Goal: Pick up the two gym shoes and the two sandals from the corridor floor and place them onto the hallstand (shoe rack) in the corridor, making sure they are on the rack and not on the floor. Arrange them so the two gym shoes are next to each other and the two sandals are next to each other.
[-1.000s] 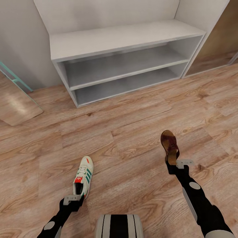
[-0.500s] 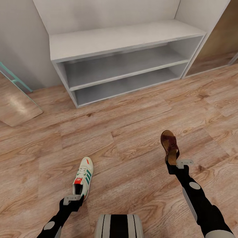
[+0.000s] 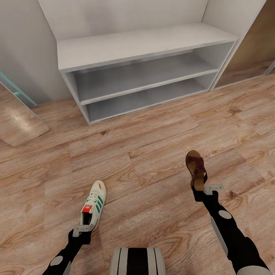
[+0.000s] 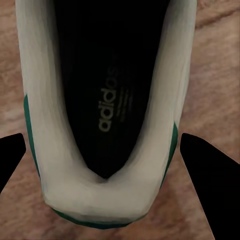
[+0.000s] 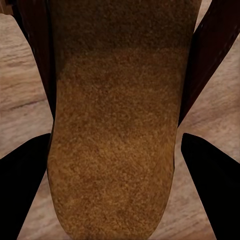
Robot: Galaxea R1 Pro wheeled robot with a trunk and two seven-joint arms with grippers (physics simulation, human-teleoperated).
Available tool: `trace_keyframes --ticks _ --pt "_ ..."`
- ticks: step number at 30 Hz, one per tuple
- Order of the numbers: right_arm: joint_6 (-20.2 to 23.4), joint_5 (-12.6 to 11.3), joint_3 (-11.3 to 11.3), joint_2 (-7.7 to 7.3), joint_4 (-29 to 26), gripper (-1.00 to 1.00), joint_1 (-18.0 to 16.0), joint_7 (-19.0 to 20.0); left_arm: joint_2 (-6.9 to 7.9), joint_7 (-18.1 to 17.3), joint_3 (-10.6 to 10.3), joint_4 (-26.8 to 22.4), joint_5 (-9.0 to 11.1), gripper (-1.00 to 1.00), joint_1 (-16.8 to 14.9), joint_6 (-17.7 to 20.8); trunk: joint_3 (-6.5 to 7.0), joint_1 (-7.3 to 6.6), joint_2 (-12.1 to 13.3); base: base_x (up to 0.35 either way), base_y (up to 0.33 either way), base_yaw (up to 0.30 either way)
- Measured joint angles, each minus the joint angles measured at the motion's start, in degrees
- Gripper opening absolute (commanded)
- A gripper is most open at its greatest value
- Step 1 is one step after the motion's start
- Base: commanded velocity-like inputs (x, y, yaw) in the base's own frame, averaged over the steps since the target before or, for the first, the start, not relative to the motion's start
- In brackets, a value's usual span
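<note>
Our left gripper clamped on the heel of a gym shoe at near left, our right gripper gripping a sandal at near right, both above the corridor floor, the hallstand far ahead, shelves bare.

Gym shoe is swinging in the head view: its heel end is drifting toward the robot's left and slightly closer to the base, its toe is holding nearly the same spot, so it now lies more slanted over the floor. Left gripper at its heel is shifting left with it.
</note>
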Motion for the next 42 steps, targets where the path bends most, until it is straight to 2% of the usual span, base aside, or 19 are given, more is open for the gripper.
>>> trace_keyframes --ticks 21,42 --pt "0.00 0.00 0.00 0.00 0.10 -1.00 0.00 0.00 -0.10 0.01 -0.12 -0.03 -0.02 -1.00 0.09 -0.10 0.00 0.00 0.00 0.000 0.000 0.000" --pt "-0.16 0.05 0.18 -0.16 -0.13 -1.00 0.08 0.09 0.13 0.07 -0.04 -0.14 -0.04 -1.00 0.28 -0.11 4.65 -0.55 0.28 0.000 0.000 0.000"
